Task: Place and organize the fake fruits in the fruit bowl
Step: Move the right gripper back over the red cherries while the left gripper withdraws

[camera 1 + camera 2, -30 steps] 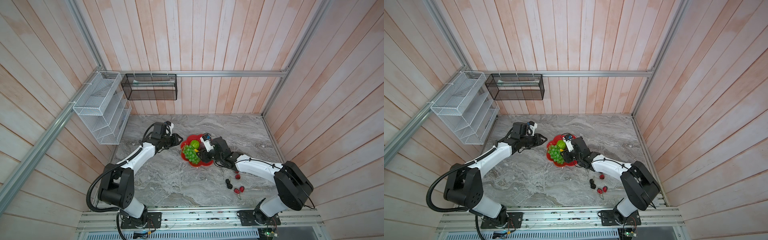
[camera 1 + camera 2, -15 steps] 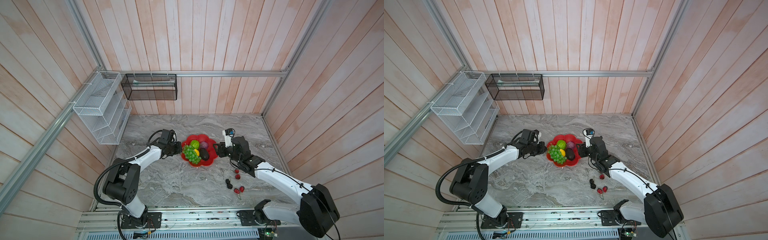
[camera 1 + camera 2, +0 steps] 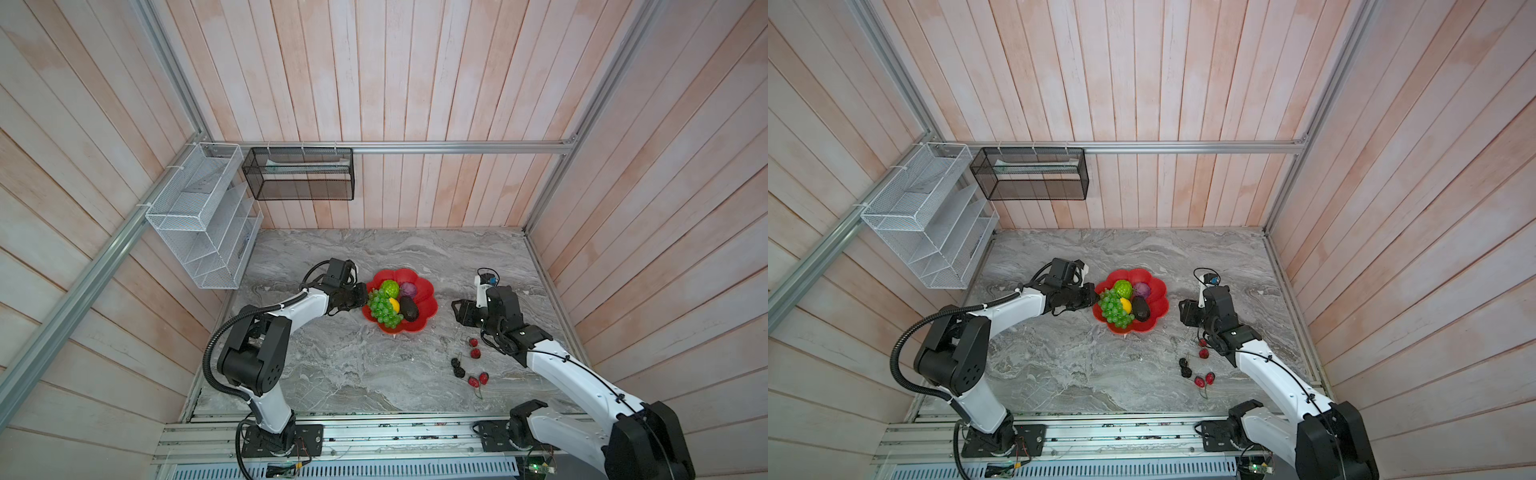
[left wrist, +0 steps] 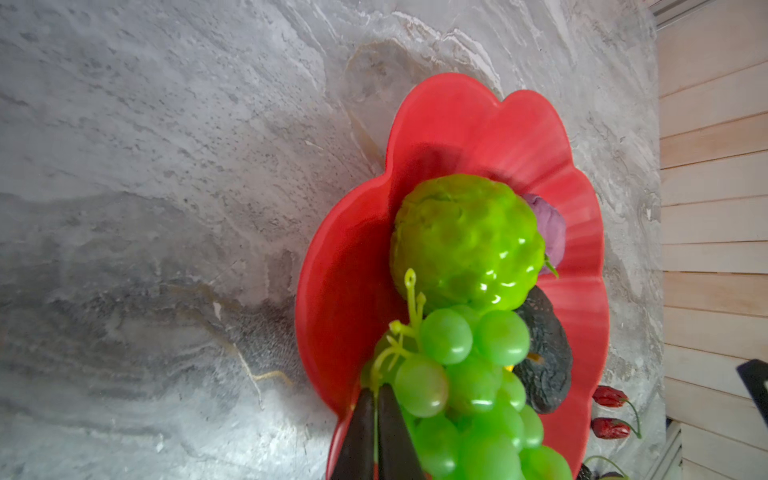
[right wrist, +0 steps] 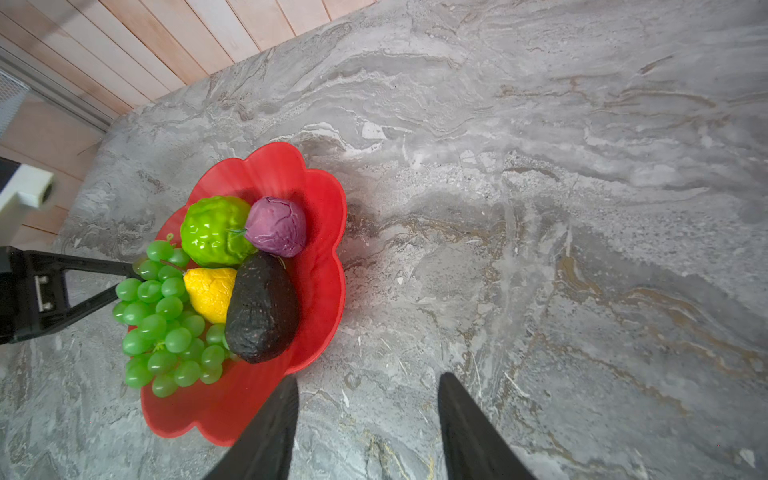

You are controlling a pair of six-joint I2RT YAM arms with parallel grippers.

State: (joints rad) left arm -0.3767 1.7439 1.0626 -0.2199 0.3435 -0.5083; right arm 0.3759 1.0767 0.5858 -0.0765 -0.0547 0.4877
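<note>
Marble table [image 3: 353, 374], red fruit bowl [image 3: 426, 291] mid-table. Right gripper [image 5: 368, 382]: jaws apart, empty, beside bowl. Left gripper [image 4: 376, 392]: clamped on grape bunch [image 3: 382, 309] stem at rim. Also in bowl: avocado [image 3: 409, 309], lime-green ball [image 3: 390, 287], purple ball [image 3: 408, 289], lemon [image 3: 394, 305]. Berries [image 3: 475, 353] outside, on table.

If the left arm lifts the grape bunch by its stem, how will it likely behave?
Probably floppy: the grape bunch is many beads on thin stalks, so it should dangle and swing below the left gripper, whose jaws pinch only the stem. Likely light, since it looks like glossy plastic. It partly overhangs the fruit bowl rim, so dragging may spill it.
</note>
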